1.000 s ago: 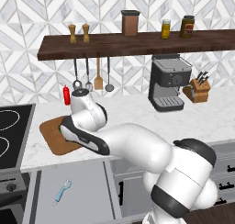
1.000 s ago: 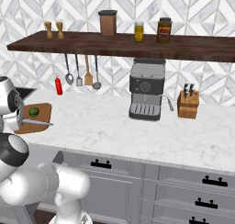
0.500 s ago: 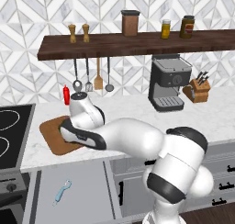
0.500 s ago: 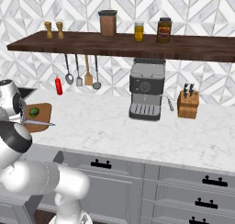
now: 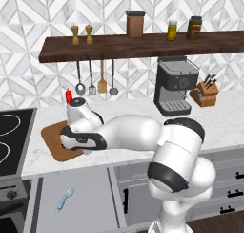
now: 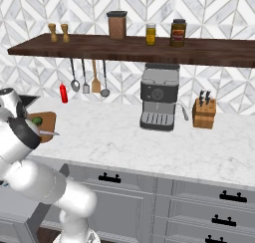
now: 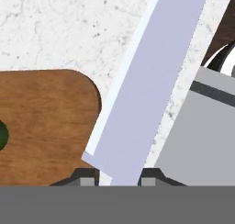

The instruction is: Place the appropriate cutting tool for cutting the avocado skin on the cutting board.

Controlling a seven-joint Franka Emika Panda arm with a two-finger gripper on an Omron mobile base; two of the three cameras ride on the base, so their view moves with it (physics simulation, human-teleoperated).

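The knife's long silver blade (image 7: pixel 151 81) runs up from between my two fingertips (image 7: pixel 89 177) in the hand view, and its black handle is hidden. My gripper (image 7: pixel 119 177) is shut on it. The blade lies over the marble just beside the rounded corner of the brown cutting board (image 7: pixel 46 126). The dark green avocado (image 7: pixel 2 135) peeks in at the left edge, on the board. In the right base view the blade tip (image 6: pixel 51 133) pokes out past my arm near the board (image 6: pixel 46 122) and the avocado (image 6: pixel 36 121). My hand covers most of the board (image 5: pixel 51 142) in the left base view.
A stove (image 5: pixel 12 136) borders the board's left, and the open drawer's grey edge (image 7: pixel 206 136) is close to the blade. A light-blue peeler (image 5: pixel 64 200) lies in the open drawer below. The coffee machine (image 5: pixel 175 86) and knife block (image 5: pixel 205 91) stand far right, and a red bottle (image 5: pixel 68 95) stands behind the board.
My hand has shifted a little left over the board with the knife, and the arm's elbow has swung up and round. The board and avocado have not moved.
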